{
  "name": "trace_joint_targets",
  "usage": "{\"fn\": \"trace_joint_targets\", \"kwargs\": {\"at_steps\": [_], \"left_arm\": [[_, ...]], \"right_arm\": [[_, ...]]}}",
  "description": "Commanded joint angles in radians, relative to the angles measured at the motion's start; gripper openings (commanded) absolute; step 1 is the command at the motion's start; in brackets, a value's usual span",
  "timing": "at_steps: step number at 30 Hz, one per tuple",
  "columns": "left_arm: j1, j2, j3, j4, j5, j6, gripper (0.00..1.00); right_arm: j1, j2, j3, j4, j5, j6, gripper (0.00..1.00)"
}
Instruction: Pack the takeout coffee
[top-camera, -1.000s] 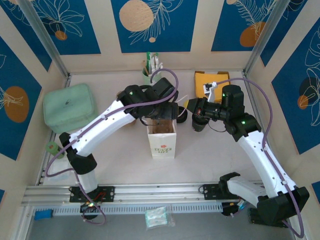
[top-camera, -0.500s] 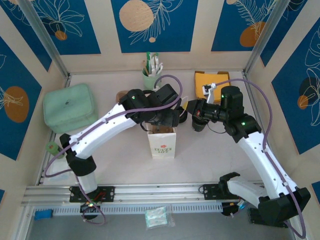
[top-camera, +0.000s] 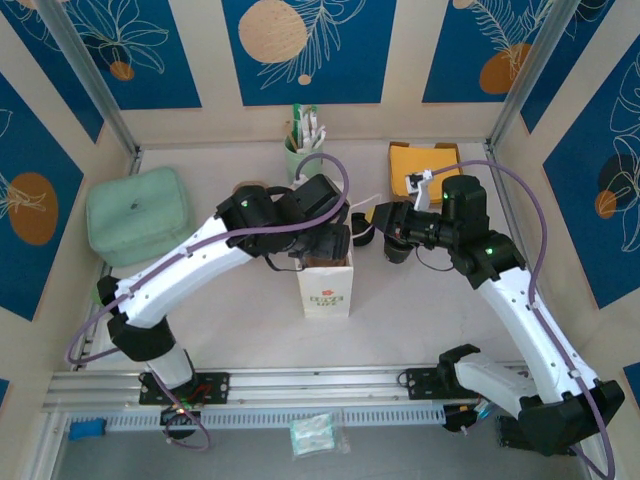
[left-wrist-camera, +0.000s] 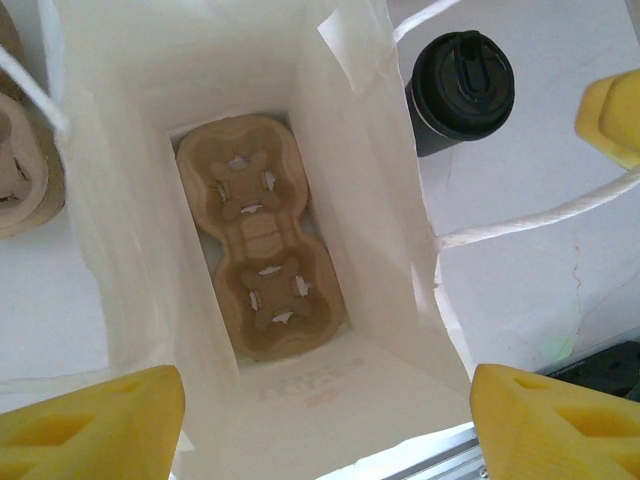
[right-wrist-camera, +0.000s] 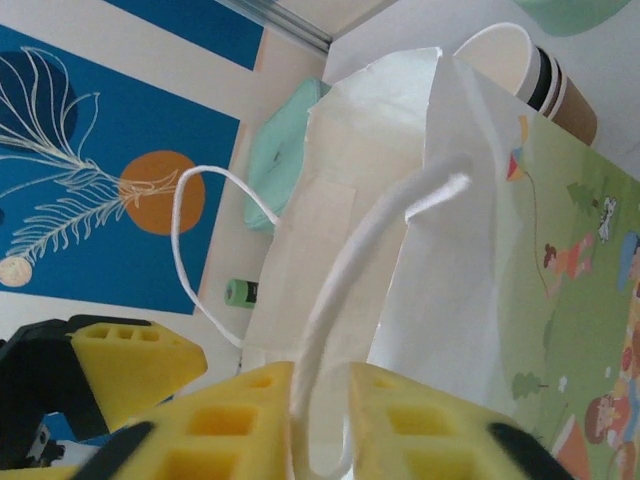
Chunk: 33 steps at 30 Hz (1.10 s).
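The takeout coffee (left-wrist-camera: 462, 80) stands on the table just outside the paper bag (left-wrist-camera: 120, 250), beside the bag's right wall and not inside it. From the overhead camera, the cup (top-camera: 361, 231) sits a little to the right of the bag, under the front of the right arm.

The left gripper (left-wrist-camera: 325, 410) hangs over the bag's open mouth with its yellow fingers (left-wrist-camera: 95, 415) spread wide, one to each side of the opening. Nothing is gripped between them. The cup lies off to the right of this gripper and farther from the arm's base, well apart from either finger.

The cup is upright, its long axis vertical and its black lid facing up. The left wrist camera looks almost straight down on the lid, and a strip of the cup's side shows below it.

The right gripper (right-wrist-camera: 320, 420) has the bag's white cord handle (right-wrist-camera: 340, 290) running down through the narrow gap between its fingers. Whether the pads pinch the cord or have let go, I cannot tell.

The left wrist camera shows a brown pulp cup carrier (left-wrist-camera: 260, 235) lying flat on the bag's floor, with both sockets empty. The right wrist camera looks along the bag's outer wall and shows lidless nested cups (right-wrist-camera: 530, 70) behind it.
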Motion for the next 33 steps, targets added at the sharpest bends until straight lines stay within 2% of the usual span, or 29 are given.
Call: {"fn": "trace_joint_targets", "kwargs": {"at_steps": [1,8,14,27,33], "left_arm": [[-0.013,-0.034,-0.009,-0.023,-0.019,0.002,0.75],[-0.016,-0.067,-0.025,-0.009,-0.021,0.020,0.75],[-0.017,-0.100,-0.056,0.035,-0.023,0.042,0.76],[-0.001,-0.216,-0.145,0.170,-0.076,0.110,0.82],[0.057,-0.315,-0.225,0.252,-0.085,0.155,0.87]], "right_arm": [[0.006,-0.024,0.040,-0.038,0.012,-0.017,0.34],[0.011,-0.049,0.070,-0.090,0.032,-0.029,0.62],[0.010,-0.074,0.104,-0.157,0.054,-0.047,0.75],[-0.034,-0.124,0.175,-0.344,0.107,-0.089,0.77],[-0.069,-0.123,0.161,-0.415,0.123,-0.111,0.77]]}}
